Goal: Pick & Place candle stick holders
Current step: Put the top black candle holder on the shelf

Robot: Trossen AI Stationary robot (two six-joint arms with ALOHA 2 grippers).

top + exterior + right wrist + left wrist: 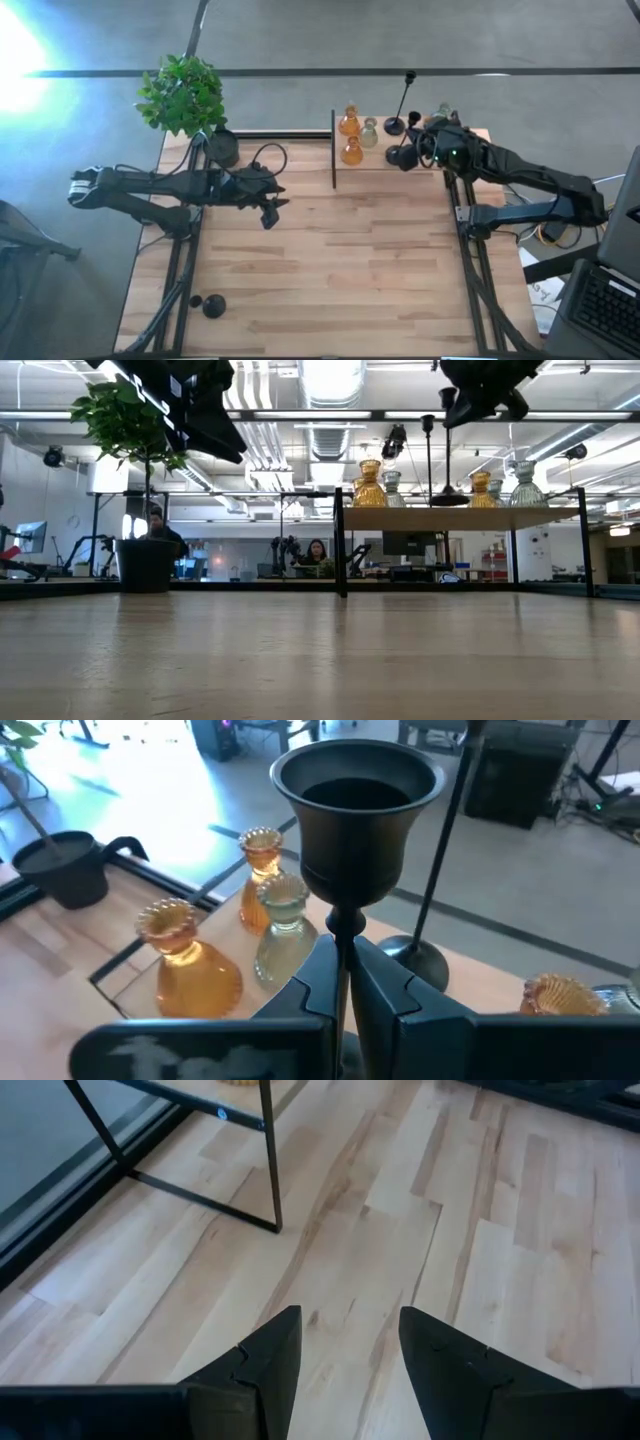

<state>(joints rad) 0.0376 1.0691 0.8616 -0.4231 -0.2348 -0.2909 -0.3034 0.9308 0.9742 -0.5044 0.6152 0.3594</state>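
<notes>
right gripper (345, 985) has its fingers pinched tight on the upright stem of a black candle holder (355, 820) at upper right, while the left gripper (345, 1370) idles open, holding nothing, mid-left over the worktop (340, 260).

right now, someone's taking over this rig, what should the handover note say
Right gripper: shut on the stem of a black goblet holder, held above the raised shelf.
Left gripper: open, empty, over bare table near the shelf frame.
On the shelf: amber holders, a clear holder and a tall black one.
Left: set the held holder down. One black holder lies at the table's near left corner.
</notes>
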